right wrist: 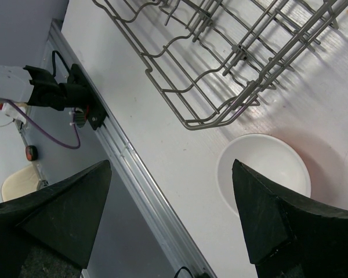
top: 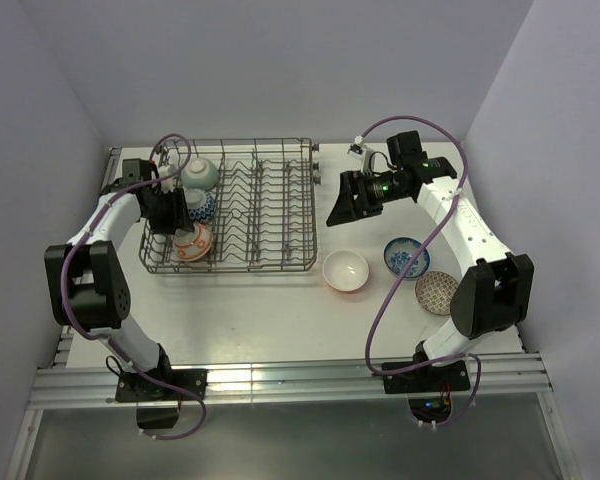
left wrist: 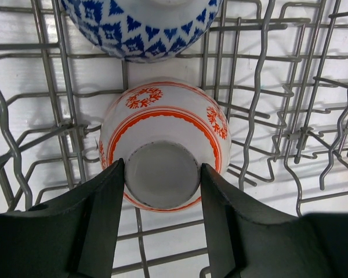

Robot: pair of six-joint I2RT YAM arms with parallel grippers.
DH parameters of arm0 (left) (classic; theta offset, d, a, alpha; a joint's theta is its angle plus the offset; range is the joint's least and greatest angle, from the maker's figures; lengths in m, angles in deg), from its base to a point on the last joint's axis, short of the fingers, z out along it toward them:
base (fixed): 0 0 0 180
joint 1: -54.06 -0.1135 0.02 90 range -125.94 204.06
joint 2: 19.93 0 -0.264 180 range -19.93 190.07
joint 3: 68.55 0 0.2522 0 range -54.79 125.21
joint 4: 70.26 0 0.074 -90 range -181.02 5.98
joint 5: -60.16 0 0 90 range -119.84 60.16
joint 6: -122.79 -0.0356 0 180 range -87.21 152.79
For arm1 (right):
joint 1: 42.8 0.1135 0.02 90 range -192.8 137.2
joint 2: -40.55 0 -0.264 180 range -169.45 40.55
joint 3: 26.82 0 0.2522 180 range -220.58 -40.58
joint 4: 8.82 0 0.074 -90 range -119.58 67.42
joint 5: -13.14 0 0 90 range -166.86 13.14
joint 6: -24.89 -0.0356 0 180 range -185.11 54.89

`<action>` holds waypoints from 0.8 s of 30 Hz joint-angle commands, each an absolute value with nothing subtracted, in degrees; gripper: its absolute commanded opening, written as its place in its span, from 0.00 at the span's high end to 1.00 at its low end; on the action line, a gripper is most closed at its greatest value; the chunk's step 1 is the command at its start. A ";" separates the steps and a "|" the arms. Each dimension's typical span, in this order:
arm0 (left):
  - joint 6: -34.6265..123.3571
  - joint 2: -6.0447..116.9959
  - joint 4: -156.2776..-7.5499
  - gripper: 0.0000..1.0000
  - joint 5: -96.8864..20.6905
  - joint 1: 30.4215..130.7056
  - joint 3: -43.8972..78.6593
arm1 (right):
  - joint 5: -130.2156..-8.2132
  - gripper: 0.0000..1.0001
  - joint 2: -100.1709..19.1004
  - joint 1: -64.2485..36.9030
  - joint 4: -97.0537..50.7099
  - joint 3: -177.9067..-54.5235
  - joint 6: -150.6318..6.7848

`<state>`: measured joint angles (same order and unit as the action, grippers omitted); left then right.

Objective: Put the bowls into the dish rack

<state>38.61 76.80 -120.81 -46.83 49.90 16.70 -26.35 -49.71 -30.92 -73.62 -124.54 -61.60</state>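
Nearest the arm bases, 3 bowls are sitting mouth-up on the table [top: 280, 310] right of the rack: the grey-brown speckled bowl [top: 437, 292], the white bowl with the orange outside [top: 346, 271] and, just behind them, a blue-patterned bowl [top: 407, 257], so by my judgement half the loading is not yet done. The right gripper [top: 342, 212] is hovering above and beyond the white bowl, its arm bending at the elbow and reaching in towards the rack's right edge. Its fingers are standing wide apart with nothing between them, probably readied for that bowl's rim. In the dish rack [top: 260, 268], the left arm is arching over the left-hand row and the left gripper [left wrist: 162, 168] is clasping the foot ring of the red-orange patterned bowl [left wrist: 162, 124], which is lying tipped among the tines with its foot uppermost so it can drain. The pads seem to be touching the foot on both sides. Beyond it in the same row, the blue-white patterned bowl [left wrist: 140, 26] and the pale green bowl [top: 200, 173] are sitting loaded
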 commanded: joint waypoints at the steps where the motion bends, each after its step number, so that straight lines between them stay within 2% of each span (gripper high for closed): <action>1: 39.20 72.62 -121.98 1.00 -46.54 50.02 19.92 | -25.18 0.09 -49.81 -30.93 -72.32 -125.75 -61.24; 24: 37.80 70.68 -118.12 1.00 -32.56 56.87 17.63 | -25.00 0.09 -50.16 -30.93 -72.23 -125.13 -60.63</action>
<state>38.13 72.78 -121.60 -34.59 56.22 17.20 -26.16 -49.76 -30.92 -73.60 -124.54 -61.56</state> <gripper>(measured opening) 0.551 0.914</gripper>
